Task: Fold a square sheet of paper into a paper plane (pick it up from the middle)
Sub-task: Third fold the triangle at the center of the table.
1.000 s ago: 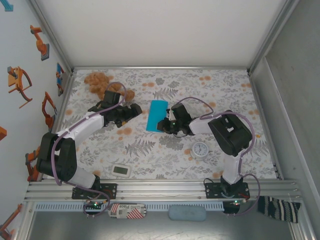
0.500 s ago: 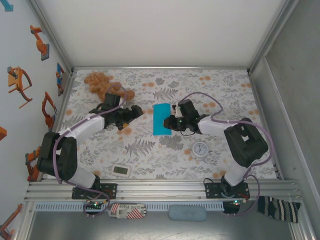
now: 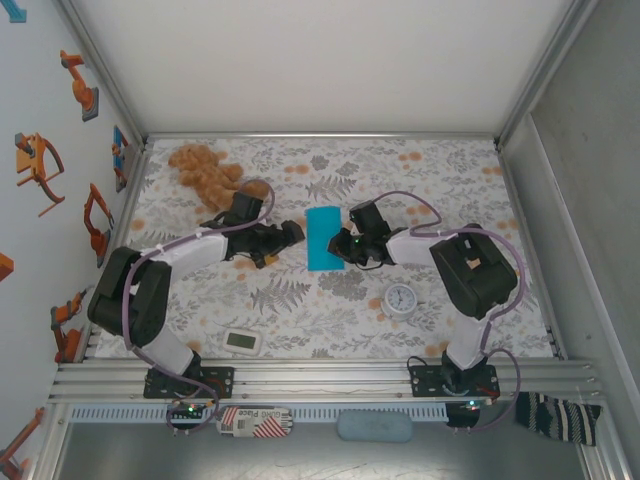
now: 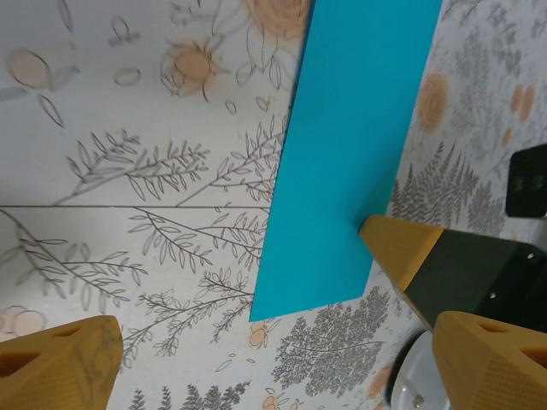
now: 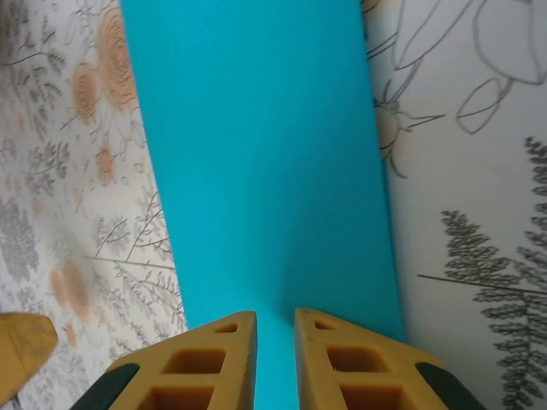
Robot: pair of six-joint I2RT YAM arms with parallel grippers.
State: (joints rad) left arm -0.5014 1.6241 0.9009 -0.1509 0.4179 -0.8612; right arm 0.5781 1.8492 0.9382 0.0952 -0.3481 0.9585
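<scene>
Inspection from the remote station. The turquoise sheet of paper (image 3: 323, 238) lies flat near the middle of the tabletop (image 3: 450, 180), between the two arms. It presents as a narrow rectangle, its long sides running away from the bases.

Left pincer (image 3: 293, 236): stands just beside the sheet's left long edge. On its own wrist camera its fingers (image 4: 60, 363) are spread wide, nothing between them, the sheet (image 4: 350, 154) lying ahead of them.

Right pincer (image 3: 343, 243): reaching over the sheet's right long edge. On its wrist camera it (image 5: 275, 342) is drawn narrow, only a thin slit between the fingers (image 5: 214, 359), and the tips sit over the sheet's face. I cannot tell whether it pinches the paper or merely presses on it.

Also noted: brown teddy bear (image 3: 205, 170) at the far left, round white clock (image 3: 401, 298) near the right arm, small white gadget (image 3: 243, 342) at the near edge
</scene>
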